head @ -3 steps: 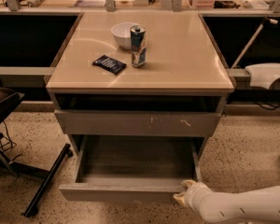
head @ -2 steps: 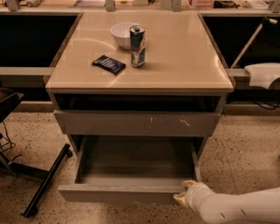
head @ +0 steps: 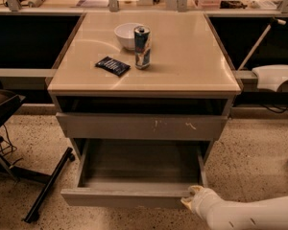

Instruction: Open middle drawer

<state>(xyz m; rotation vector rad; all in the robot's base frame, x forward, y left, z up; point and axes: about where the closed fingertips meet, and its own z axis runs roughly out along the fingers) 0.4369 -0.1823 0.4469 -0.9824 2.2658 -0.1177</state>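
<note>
The middle drawer (head: pixel 120 197) is a handleless grey drawer with a plain flat front. It stands pulled out toward me, low in the cabinet, and its shallow grey box interior is empty. Above it sits the wider grey front with white scratch marks (head: pixel 134 127), pushed in. The narrowest front is out of view. My gripper (head: pixel 191 199), on a white arm coming in from the lower right, is at the right end of the open drawer's front edge and touches it.
The beige cabinet top (head: pixel 192 56) carries a white bowl (head: pixel 126 34), a drink can (head: pixel 142 47) and a dark packet (head: pixel 113 65). A black chair base (head: pixel 48 188) stands on the speckled floor at left. A white object (head: pixel 276 75) juts in at right.
</note>
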